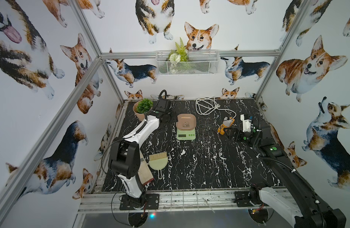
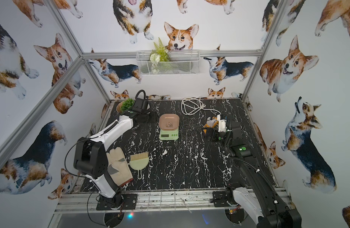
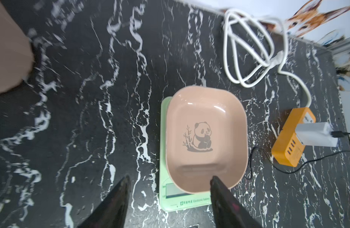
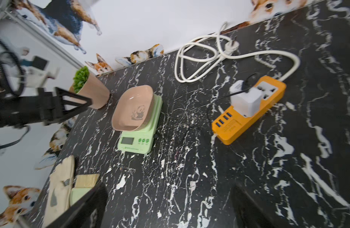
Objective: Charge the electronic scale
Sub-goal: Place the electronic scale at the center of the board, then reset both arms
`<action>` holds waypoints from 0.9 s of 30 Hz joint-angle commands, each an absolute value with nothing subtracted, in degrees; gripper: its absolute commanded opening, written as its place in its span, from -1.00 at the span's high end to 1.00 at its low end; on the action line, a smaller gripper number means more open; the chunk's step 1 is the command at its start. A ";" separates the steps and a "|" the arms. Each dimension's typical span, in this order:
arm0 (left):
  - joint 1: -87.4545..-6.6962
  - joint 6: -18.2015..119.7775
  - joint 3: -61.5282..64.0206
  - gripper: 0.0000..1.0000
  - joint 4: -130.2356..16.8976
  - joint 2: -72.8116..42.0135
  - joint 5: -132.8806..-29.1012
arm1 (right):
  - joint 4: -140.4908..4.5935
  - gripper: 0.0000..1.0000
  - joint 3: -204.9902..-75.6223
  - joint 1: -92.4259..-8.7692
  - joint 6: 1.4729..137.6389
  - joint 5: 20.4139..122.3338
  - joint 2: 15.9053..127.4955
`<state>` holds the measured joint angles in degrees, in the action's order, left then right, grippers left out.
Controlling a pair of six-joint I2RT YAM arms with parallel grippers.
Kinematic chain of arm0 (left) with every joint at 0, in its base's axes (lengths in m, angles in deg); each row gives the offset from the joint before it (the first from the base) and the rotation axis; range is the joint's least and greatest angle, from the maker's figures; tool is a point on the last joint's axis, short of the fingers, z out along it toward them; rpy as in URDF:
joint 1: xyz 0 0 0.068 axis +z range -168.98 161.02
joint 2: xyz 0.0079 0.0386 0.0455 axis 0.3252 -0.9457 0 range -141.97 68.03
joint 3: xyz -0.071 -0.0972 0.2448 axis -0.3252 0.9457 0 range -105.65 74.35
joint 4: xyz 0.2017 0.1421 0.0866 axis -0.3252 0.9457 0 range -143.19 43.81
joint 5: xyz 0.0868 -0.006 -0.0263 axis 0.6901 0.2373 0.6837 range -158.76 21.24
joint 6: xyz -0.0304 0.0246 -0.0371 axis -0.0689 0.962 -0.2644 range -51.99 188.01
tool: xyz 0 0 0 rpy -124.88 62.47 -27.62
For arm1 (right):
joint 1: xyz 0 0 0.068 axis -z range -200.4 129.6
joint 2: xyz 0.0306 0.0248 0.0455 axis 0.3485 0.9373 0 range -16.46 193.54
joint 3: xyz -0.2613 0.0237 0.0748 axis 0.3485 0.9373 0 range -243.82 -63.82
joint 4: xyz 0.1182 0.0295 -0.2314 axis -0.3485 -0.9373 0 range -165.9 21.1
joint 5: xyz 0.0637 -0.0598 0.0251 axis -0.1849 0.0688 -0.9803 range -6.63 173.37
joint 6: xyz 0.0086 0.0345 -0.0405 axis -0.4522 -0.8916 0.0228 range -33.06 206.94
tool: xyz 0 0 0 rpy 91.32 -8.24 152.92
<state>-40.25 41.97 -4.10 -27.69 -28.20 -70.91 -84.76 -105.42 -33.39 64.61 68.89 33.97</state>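
One electronic scale (image 1: 186, 134) stands mid-bench, toward the rear edge (pink tray (image 1: 186, 120) on top). One orange power strip (image 4: 235, 126), one white charger (image 4: 247, 100) plugged into it. Jaws stand apart on left gripper (image 3: 170, 177) and right gripper (image 4: 169, 185) alike.

1. Electronic scale (image 4: 138, 147): pale-green body, dark display; its tray (image 4: 134, 108) is pink with a grey panda print.
2. Power strip (image 4: 235, 126): orange, blue ports; charger (image 4: 247, 100) white.
3. Cable (image 4: 296, 64): white.
4. Tabletop (image 1: 199, 167): black, white marble veins.
5. Walls (image 1: 115, 29): white, corgi pattern.
6. Far-left pot (image 4: 95, 94): pink; plant (image 4: 80, 79) green.
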 commanded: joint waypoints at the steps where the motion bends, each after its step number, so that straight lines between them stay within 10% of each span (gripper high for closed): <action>1: -40.15 48.70 3.58 -0.38 -35.49 -18.81 -62.38 | -84.04 -0.99 -102.58 -33.32 67.44 81.15 31.27; 9: -39.28 59.82 38.09 -0.99 -65.32 4.85 -39.72 | -74.22 -0.99 -92.40 -32.70 75.08 100.52 24.35; 13: -38.14 63.76 48.59 -0.99 -74.90 8.68 -32.47 | -63.82 -0.99 -85.59 -30.49 77.24 103.58 25.02; 27: -23.65 63.21 58.23 -0.99 -99.11 -5.99 -47.93 | -25.24 -0.99 -76.04 -24.84 85.15 99.94 49.61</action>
<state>-24.52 62.90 57.93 -87.08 -3.30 -43.31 -40.65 -76.50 -24.87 82.19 99.89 45.03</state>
